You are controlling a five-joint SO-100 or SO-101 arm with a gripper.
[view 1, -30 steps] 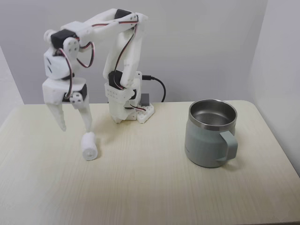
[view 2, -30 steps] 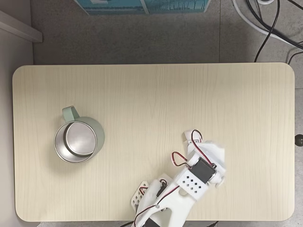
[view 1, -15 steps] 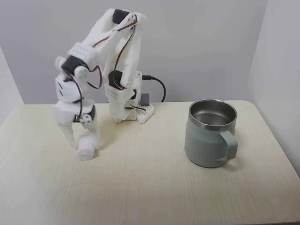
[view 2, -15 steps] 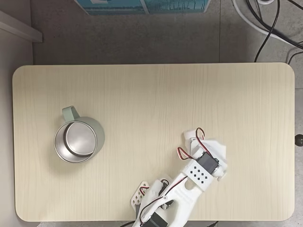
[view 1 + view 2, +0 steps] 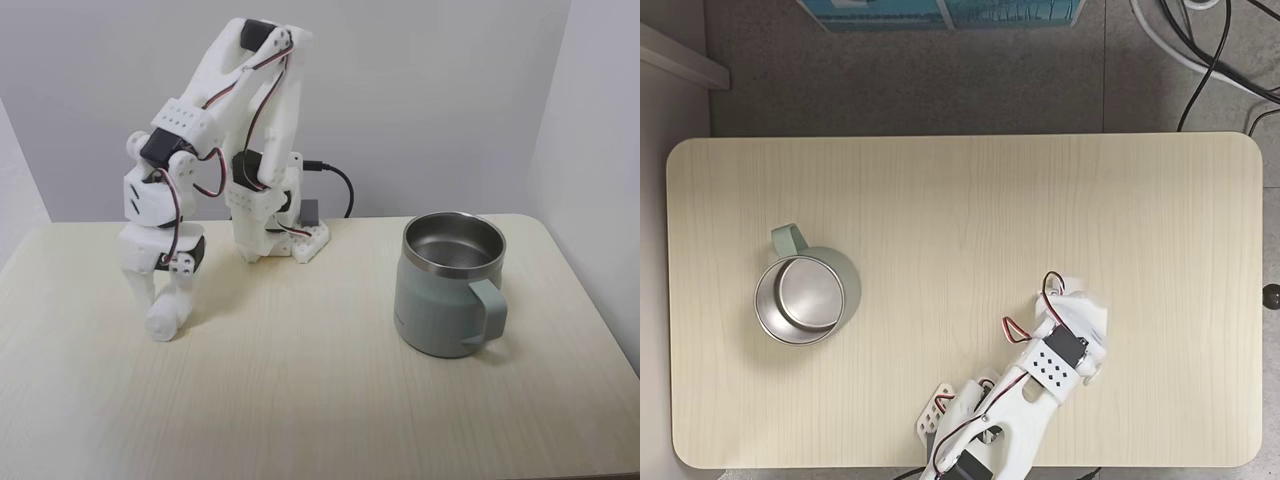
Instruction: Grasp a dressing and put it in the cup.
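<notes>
One small white soft-looking roll of gauze, the dressing (image 5: 167, 318), lies on the pale wood-grain table (image 5: 320, 400) at the left of the front fixed view, between the fingers of the white plastic two-finger gripper (image 5: 162, 308). Claw looks drawn in around the roll, prob. pinching it, but white on white, so contact isn't clear; roll seems to rest on the tabletop, not lifted. In the top-down fixed view the arm's wrist (image 5: 1065, 345) covers the spot, roll hidden.

Squat grey-green mug w/ shiny steel rim and inside, the cup (image 5: 452, 284), stands upright well apart to the right, handle toward camera; in the top-down view it's at far left (image 5: 806, 298).

Risks, as I judge them:
- Grip looks low and near one end of the roll → soft gauze could squash or twist out on lift.
- Long carry across to the cup; loose pinch = drop on the way.
- Release too low or off-centre → roll hits the steel rim, bounces out, or fingers knock the mug.
</notes>
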